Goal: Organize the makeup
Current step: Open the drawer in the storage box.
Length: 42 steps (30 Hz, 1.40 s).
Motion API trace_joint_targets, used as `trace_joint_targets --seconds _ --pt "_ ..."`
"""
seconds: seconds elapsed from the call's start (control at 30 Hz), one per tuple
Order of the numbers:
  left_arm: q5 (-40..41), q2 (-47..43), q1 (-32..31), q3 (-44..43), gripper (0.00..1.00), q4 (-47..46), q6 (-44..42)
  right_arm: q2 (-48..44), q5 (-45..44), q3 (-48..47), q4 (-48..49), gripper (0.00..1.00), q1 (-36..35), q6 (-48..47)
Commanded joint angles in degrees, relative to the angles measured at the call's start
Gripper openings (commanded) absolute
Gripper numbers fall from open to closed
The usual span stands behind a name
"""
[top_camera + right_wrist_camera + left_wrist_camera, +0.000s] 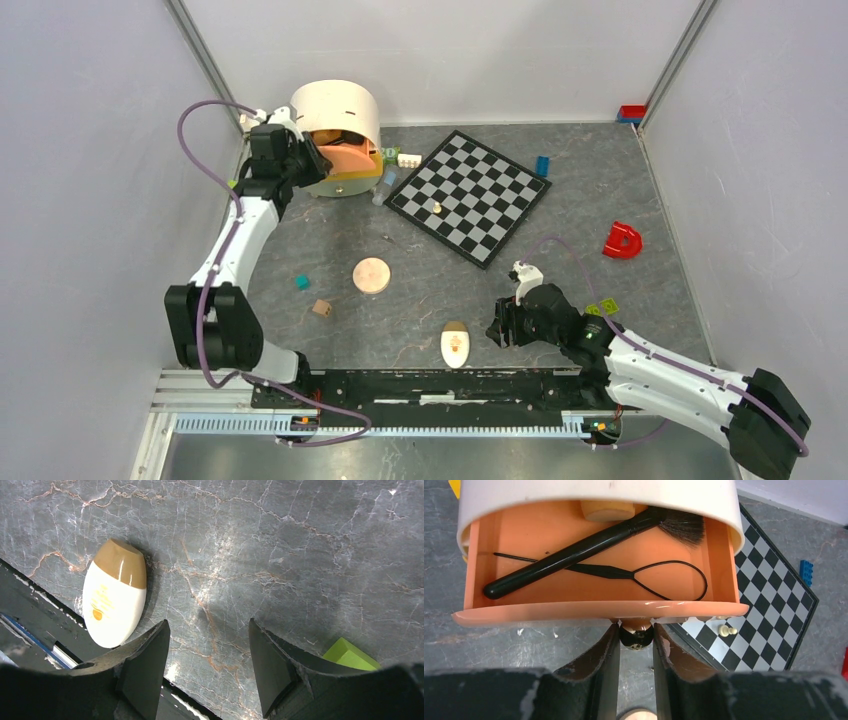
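My left claw (636,629) is clamped on the knob (636,638) of the open orange drawer (574,612), where a black brush (574,555) lies across a thin loop tool (604,571). My right claw (207,626) hangs wide and empty over the table (300,555), with the cream oval (114,600) lying flat just beside one finger. The round compact (371,275) sits mid-table.

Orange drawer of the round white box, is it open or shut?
Open. The drawer juts out of the white shell, a black brush lying bare inside; the left claw pinches its knob.
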<state>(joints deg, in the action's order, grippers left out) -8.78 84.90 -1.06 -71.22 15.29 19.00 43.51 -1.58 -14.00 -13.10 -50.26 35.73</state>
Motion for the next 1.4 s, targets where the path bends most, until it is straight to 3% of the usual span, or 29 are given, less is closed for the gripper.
trace_joint_targets --seconds 0.0,0.43,0.73,0.87,1.1,1.37 --pt "-1.4 -5.3 0.3 3.7 0.22 -3.0 2.6 -0.8 -1.1 -1.2 0.4 0.66 -0.2 -0.2" --pt "-3.0 -12.3 0.1 10.2 0.26 -3.7 4.2 -1.4 -0.9 -1.2 0.4 0.66 -0.2 0.2" --pt "-2.6 -13.2 0.1 10.6 0.53 -1.6 4.2 -1.3 -0.6 -1.9 0.7 0.66 -0.2 0.4" --pt "-2.7 -15.4 0.1 11.8 0.6 1.7 4.3 -0.7 -0.5 -2.6 1.0 0.67 -0.2 0.3" --pt "-3.7 -28.7 -0.7 24.5 0.66 1.8 11.2 1.0 0.0 -3.1 2.2 0.67 -0.2 0.2" --pt "-2.8 -37.4 -2.0 37.3 0.62 0.3 19.6 2.1 0.9 -2.4 3.7 0.67 -0.2 0.5"
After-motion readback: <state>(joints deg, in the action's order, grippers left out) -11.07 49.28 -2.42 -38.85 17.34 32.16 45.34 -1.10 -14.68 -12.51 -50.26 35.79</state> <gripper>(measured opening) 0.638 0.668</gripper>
